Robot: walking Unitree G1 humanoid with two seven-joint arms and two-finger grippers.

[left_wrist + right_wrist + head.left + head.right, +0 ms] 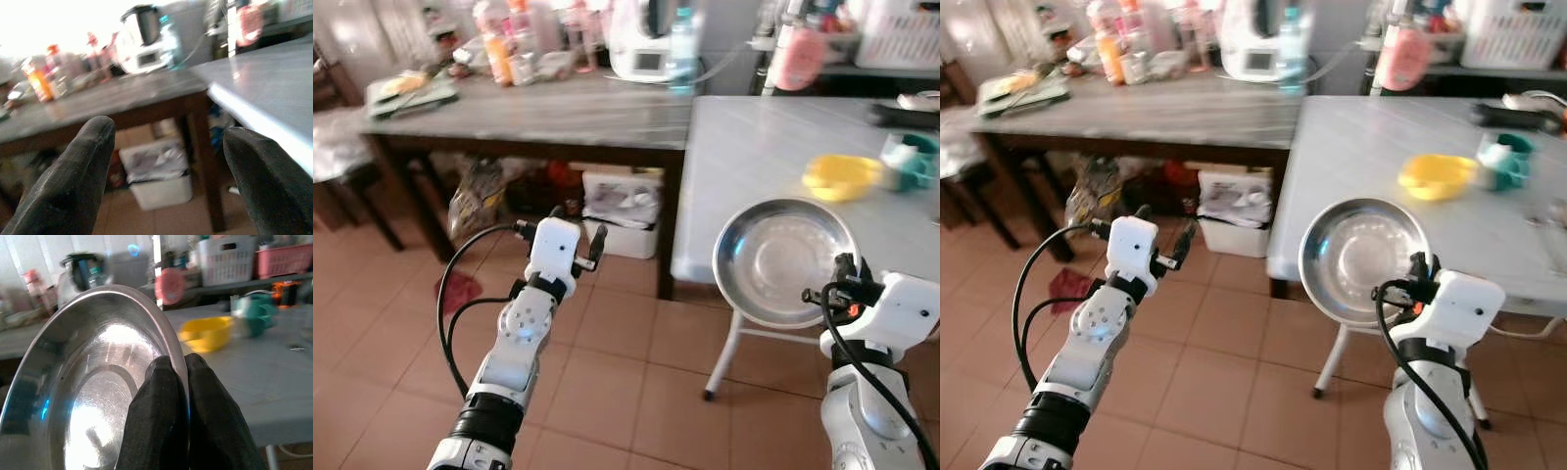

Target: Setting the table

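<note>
The right gripper (pixel 177 382) pinches the rim of a round stainless-steel plate (pixel 783 259), one black finger on each face of the thin edge. The plate is carried tilted nearly on edge, its shiny hollow facing the robot, in the air just in front of the near edge of the pale grey table (pixel 754 147). On that table, beyond the plate, lie a yellow bowl (pixel 840 176) and a teal cup (pixel 911 160); further back the scene is blurred, but what looks like a round pink fan stands near the wall. The left gripper (pixel 573 238) is held up over the tiled floor (pixel 607 362) with its fingers spread and nothing between them, facing a dark wooden table (pixel 538 117) crowded with bottles and a white appliance (pixel 641 44). The grip looks slight: the slick metal could pivot or slide out between the fingers, and the low-hanging plate might strike the table edge as it goes over
</note>
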